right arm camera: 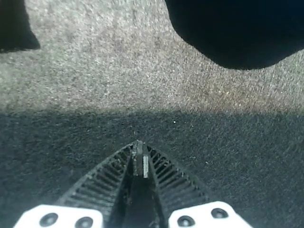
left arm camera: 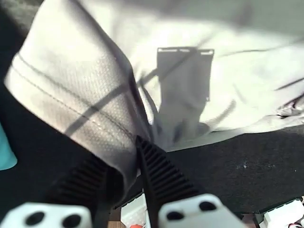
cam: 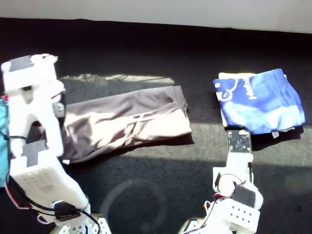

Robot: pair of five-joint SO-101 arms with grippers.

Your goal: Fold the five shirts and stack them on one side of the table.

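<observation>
Mid-fold on the grey shirt (cam: 126, 122): left jaws pinch its edge, right jaws closed, empty. Next up, probably dragging that edge across.

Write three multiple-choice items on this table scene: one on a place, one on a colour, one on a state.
1. The folded blue shirt lies: A) just ahead of the right arm B) under the left arm C) in a pincer.
2. The left-hand shirt is: A) red B) grey C) green.
3. The left pincer is: A) open B) shut, empty C) shut on the left-hand shirt.
Answers: 1 A, it sits beyond that arm's tip; 2 B, pale grey cloth; 3 C, cloth is clamped between its fingers.
</observation>
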